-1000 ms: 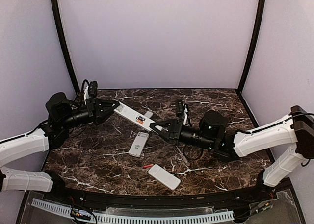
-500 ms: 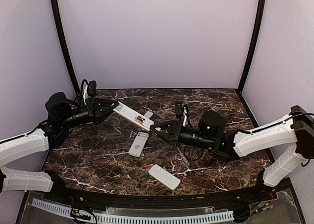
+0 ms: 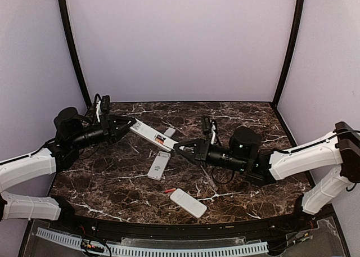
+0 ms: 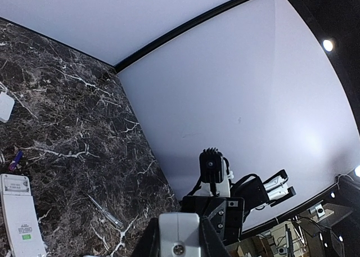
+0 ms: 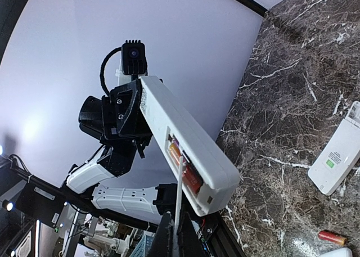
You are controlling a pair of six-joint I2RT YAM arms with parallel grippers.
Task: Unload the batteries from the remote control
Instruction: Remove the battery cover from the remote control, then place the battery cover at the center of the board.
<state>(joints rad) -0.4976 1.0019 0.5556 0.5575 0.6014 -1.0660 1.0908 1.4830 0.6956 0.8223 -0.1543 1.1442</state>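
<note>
My left gripper (image 3: pixel 125 125) is shut on one end of a white remote control (image 3: pixel 151 133), holding it above the table. Its open battery bay faces the right wrist camera. An orange-red battery (image 5: pixel 184 168) sits in the bay, with a purple end (image 5: pixel 173 140) above it. My right gripper (image 5: pixel 175 226) is shut on a thin white strip (image 5: pixel 179 192). The strip's tip rests against the cells in the bay. Another orange-red battery (image 3: pixel 168 190) lies loose on the table, and a blue-purple one (image 4: pixel 16 158) shows in the left wrist view.
Two more white remotes lie on the marble table, one in the middle (image 3: pixel 159 165) and one near the front (image 3: pixel 188 202). A small white cover (image 3: pixel 169 132) lies beyond the held remote. A clear thin tool (image 4: pixel 104 212) rests below the right gripper.
The held remote's free end has dipped slightly toward the table. The right gripper has crept a little with it, staying at the bay.
</note>
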